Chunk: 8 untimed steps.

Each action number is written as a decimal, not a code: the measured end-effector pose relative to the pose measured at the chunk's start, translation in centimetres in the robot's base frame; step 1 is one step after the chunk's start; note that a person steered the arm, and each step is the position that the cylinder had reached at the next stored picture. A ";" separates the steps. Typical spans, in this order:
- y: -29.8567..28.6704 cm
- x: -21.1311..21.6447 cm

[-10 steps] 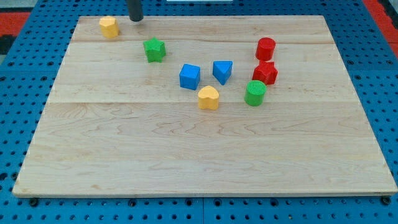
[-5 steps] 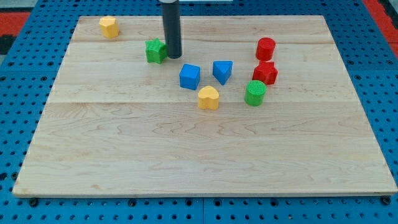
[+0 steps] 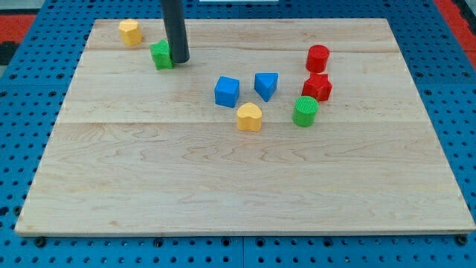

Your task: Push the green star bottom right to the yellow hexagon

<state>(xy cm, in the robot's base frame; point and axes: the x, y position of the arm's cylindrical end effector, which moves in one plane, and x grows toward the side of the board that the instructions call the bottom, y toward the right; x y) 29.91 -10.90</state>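
The green star (image 3: 161,55) lies near the view's top left on the wooden board (image 3: 245,186). The yellow hexagon (image 3: 130,32) sits up and to the left of it, close to the board's top left corner, with a small gap between them. My tip (image 3: 179,60) is at the star's right side, touching it; the dark rod rises from there and hides the star's right edge.
A blue cube (image 3: 227,91), a blue triangular block (image 3: 266,85) and a yellow heart (image 3: 250,117) cluster near the middle. Right of them are a red cylinder (image 3: 317,58), a red star (image 3: 317,87) and a green cylinder (image 3: 305,111).
My tip came down from the board's top edge to the star's right side, then moved left and up, pushing the green star towards the yellow hexagon.
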 end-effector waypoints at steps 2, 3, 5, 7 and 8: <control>-1.5 0.0; -0.9 0.0; 9.0 3.8; 15.4 6.1; 15.3 9.0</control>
